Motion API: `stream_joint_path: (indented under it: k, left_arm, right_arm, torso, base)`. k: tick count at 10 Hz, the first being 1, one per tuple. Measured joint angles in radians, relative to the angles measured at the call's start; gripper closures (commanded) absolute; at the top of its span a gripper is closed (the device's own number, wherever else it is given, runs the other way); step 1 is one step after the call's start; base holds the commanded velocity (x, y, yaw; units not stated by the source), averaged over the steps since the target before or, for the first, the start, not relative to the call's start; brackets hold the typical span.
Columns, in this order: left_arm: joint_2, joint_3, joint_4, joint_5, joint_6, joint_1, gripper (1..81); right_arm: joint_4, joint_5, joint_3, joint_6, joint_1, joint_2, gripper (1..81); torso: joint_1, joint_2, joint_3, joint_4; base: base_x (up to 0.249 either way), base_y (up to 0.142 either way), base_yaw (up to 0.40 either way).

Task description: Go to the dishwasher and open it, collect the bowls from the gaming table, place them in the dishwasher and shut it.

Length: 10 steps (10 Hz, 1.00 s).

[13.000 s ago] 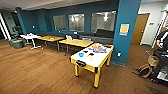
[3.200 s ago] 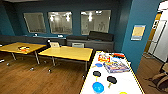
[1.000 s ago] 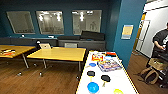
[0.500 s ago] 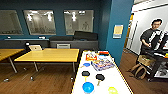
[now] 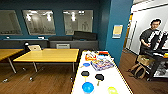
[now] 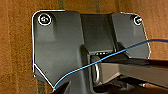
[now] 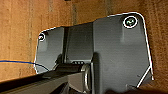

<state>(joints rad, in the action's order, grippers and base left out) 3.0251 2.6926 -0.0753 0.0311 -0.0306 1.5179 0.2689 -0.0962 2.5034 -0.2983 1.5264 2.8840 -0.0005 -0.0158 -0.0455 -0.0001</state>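
Observation:
The gaming table [image 5: 117, 75], long with a white top and a yellowish edge, runs away from me at the lower middle of the head view. At its near end sit a blue bowl [image 5: 88, 87] and, to its right, a yellow-green bowl [image 5: 112, 90]. Two flat black paddles [image 5: 85, 73] [image 5: 99, 77] lie just beyond the bowls. Farther along the top are colourful game boxes [image 5: 102, 64] and an orange pack [image 5: 90, 57]. The dishwasher is out of view. Both wrist views look past my own dark plates onto brown wood floor [image 6: 15, 50] [image 7: 17, 37].
Yellow wood-topped tables [image 5: 47, 55] stand to the left, with a laptop [image 5: 34, 47] on one. Dark sofas [image 5: 72, 41] line the blue back wall. A teal pillar [image 5: 117, 27] rises behind the gaming table. A person [image 5: 150, 37] with a control rig stands at the right, bags [image 5: 138, 70] by the feet.
The camera has come closer to the gaming table and swung right. The bowls now sit near the picture's bottom edge, and the person with the rig has come into view.

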Motion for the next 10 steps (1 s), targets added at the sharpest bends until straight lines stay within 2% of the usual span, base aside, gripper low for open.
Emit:
stream_joint_path:
  k: [2,10]
  left_arm:
    - [0.003,0.0,0.0,0.003,0.0,-0.002,1.0]
    - [0.005,0.0,0.0,0.007,0.0,-0.004,1.0]
  right_arm:
    - [0.0,0.0,0.0,0.0,0.0,0.001,1.0]
    - [0.0,0.0,0.0,0.0,-0.001,0.001,1.0]
  torso:
    - [0.0,0.0,0.0,0.0]
    - [0.001,-0.001,0.0,0.0]
  base:
    - [0.0,0.0,0.0]
    - [0.082,0.0,0.0]
